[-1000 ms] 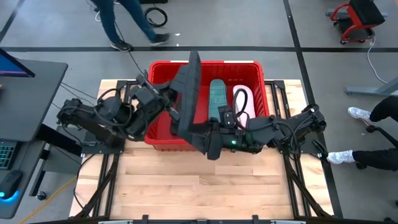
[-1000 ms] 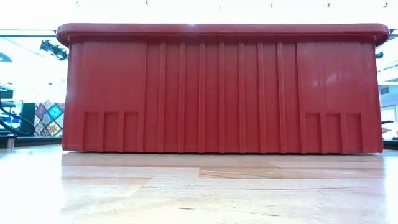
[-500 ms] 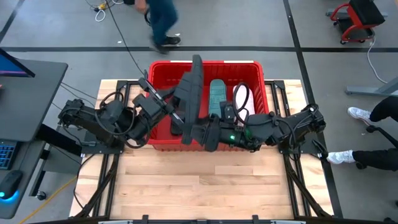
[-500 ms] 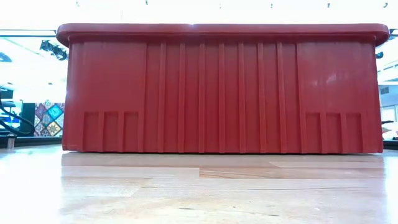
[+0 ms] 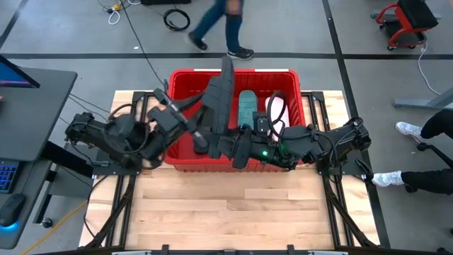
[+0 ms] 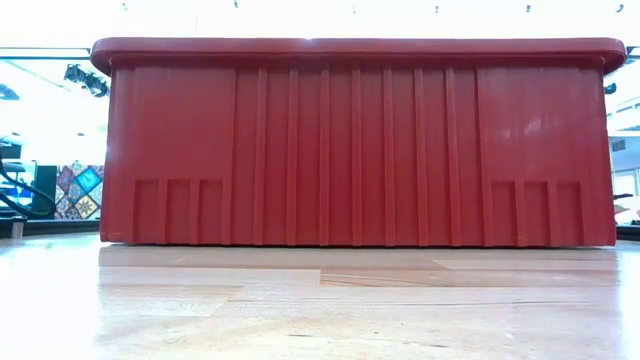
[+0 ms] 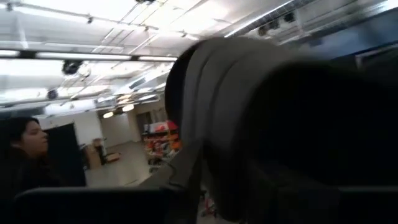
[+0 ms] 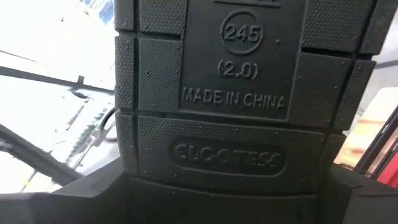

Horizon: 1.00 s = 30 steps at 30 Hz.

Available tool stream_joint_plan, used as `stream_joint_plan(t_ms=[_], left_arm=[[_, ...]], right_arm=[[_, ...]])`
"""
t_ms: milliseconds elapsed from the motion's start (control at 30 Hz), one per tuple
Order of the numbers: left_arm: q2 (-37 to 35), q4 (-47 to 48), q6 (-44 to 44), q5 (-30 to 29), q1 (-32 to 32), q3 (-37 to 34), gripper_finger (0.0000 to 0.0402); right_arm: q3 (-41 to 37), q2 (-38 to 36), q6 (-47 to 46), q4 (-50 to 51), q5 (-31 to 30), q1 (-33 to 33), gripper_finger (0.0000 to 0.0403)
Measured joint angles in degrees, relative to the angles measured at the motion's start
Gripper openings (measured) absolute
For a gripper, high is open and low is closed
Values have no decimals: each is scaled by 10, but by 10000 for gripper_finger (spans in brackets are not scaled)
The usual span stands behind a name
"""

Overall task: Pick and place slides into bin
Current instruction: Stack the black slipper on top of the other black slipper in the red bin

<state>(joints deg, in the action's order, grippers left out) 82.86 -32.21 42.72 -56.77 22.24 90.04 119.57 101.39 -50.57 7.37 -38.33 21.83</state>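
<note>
A black slide stands nearly on end in the air over the red bin, between my two arms. Its tread side fills the right wrist view and its ribbed strap fills the left wrist view. My right gripper is shut on its lower end. My left gripper is close against the strap side. In the bin lie a teal slide and a pale slide. The low view shows only the bin's near wall. My right gripper holds the black slide by the lower end of its sole, one finger at each long edge, across the sole's width. The fingers come about level from the table's right. The slide rises above them, tilted, clear of the bin.
The bin sits at the table's far middle. Bare wooden tabletop lies on its near side. A person walks across the floor beyond the table. A desk with a screen stands to the left.
The black slide has tipped more upright, its top end shifting a little toward the table's right and far edge. Its lower end, with my right gripper, has drawn in over the bin's near rim. My left gripper has rolled slightly beside it. The person has walked rightward.
</note>
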Motion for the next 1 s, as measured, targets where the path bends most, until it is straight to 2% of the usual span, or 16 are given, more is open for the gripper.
stream_joint_plan(t_ms=[100,233,433,567,733,867,1000], left_arm=[[-19,56,-1,-11,19,15,133],[-50,194,-17,-73,67,40,193],[-120,395,-148,-116,165,43,258],[-161,551,-303,-148,202,43,269],[-198,722,-471,-155,204,42,264],[-213,808,-542,-159,199,42,257],[-219,872,-597,-161,180,42,254]], right_arm=[[1,-1,11,-1,-6,-3,318],[1,-1,20,13,-3,-17,322],[0,0,18,133,-2,-63,315],[0,11,13,181,-1,-97,315],[0,38,14,190,3,-128,315],[0,64,26,247,4,-148,315],[-1,102,-1,328,12,-171,315]])
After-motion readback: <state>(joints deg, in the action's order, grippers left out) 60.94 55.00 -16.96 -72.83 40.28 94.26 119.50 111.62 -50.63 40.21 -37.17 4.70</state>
